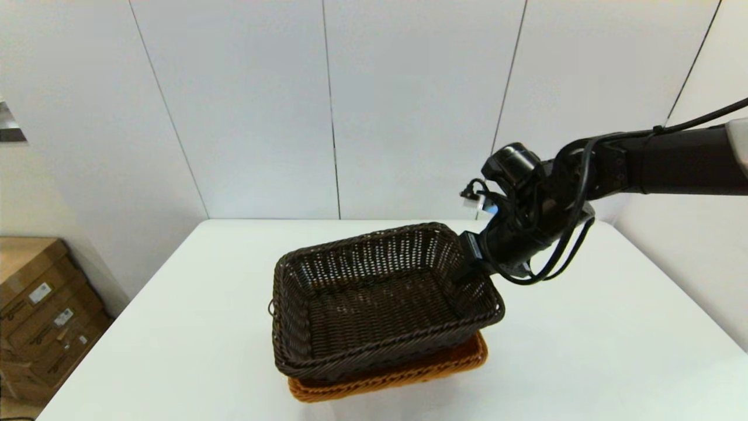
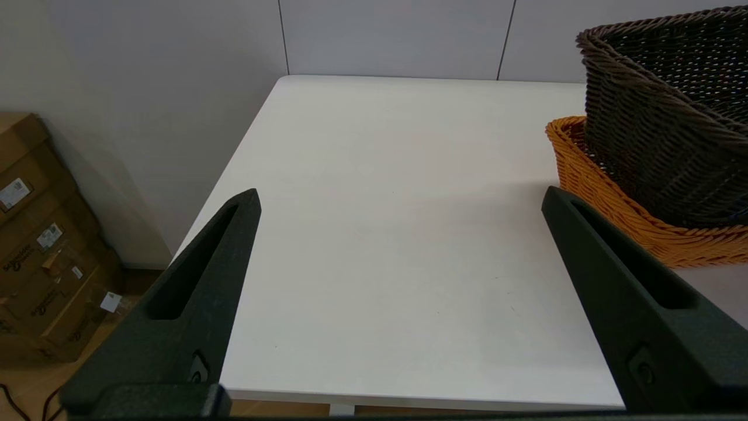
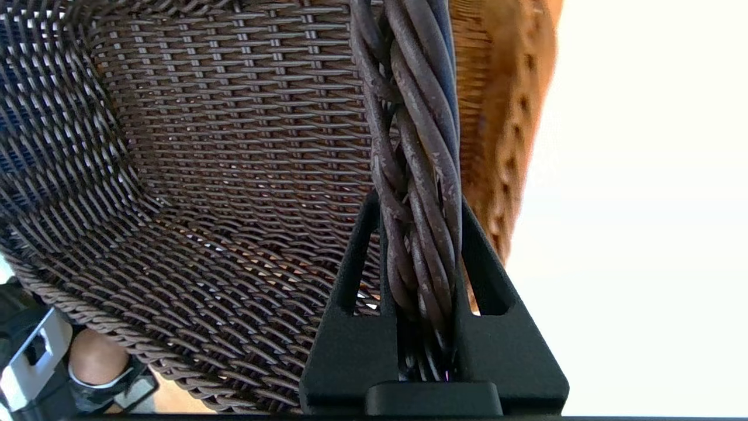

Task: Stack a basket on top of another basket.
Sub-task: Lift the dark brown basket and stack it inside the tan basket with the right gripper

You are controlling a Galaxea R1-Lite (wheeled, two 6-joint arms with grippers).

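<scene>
**Placement step: dark basket over tan basket**

Your right gripper [image 1: 474,266] is clamped on the braided rim of the dark brown basket [image 1: 374,304], which sits tilted in the orange-tan basket [image 1: 421,369] on the white table [image 1: 613,327], far end raised. This appears to be the lowering step. Next, level the dark basket and seat it before releasing. The left gripper [image 2: 400,202] idles apart, fingers spread wide, holding nothing. Count: two baskets, two grippers.
</scene>
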